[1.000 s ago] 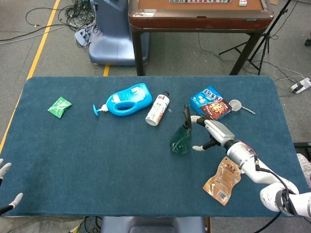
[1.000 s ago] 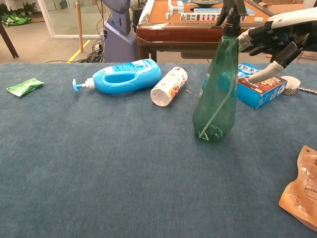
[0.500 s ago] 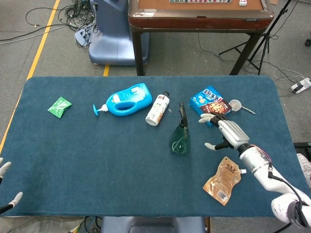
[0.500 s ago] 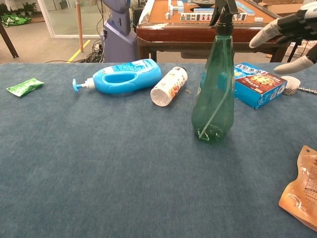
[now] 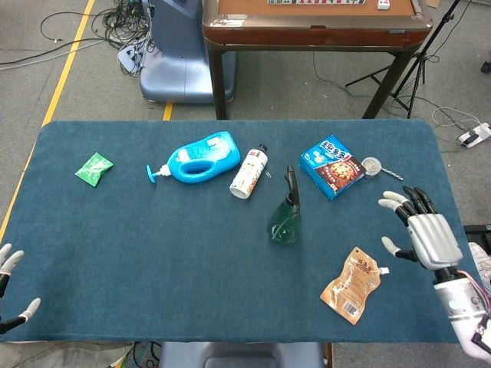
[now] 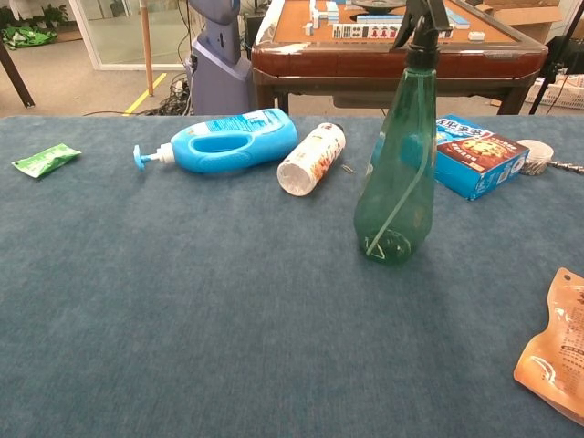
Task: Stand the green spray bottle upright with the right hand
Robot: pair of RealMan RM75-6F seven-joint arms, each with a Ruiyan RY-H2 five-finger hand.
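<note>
The green spray bottle (image 5: 285,221) stands upright on the blue table cloth, black trigger head on top; in the chest view the green spray bottle (image 6: 397,173) rises at centre right, with nothing touching it. My right hand (image 5: 424,232) hovers well to the right of it near the table's right edge, fingers spread and holding nothing. It does not show in the chest view. Only fingertips of my left hand (image 5: 9,285) show at the lower left corner, apart and empty.
A blue detergent bottle (image 5: 198,157) and a white bottle (image 5: 248,172) lie on their sides behind the spray bottle. A blue cookie box (image 5: 331,166) and a round brush (image 5: 371,165) sit at the back right. A brown pouch (image 5: 351,285) lies front right, a green packet (image 5: 93,169) far left.
My right hand let go of the spray bottle and drew away to the right and toward the front edge. The bottle stays standing by itself.
</note>
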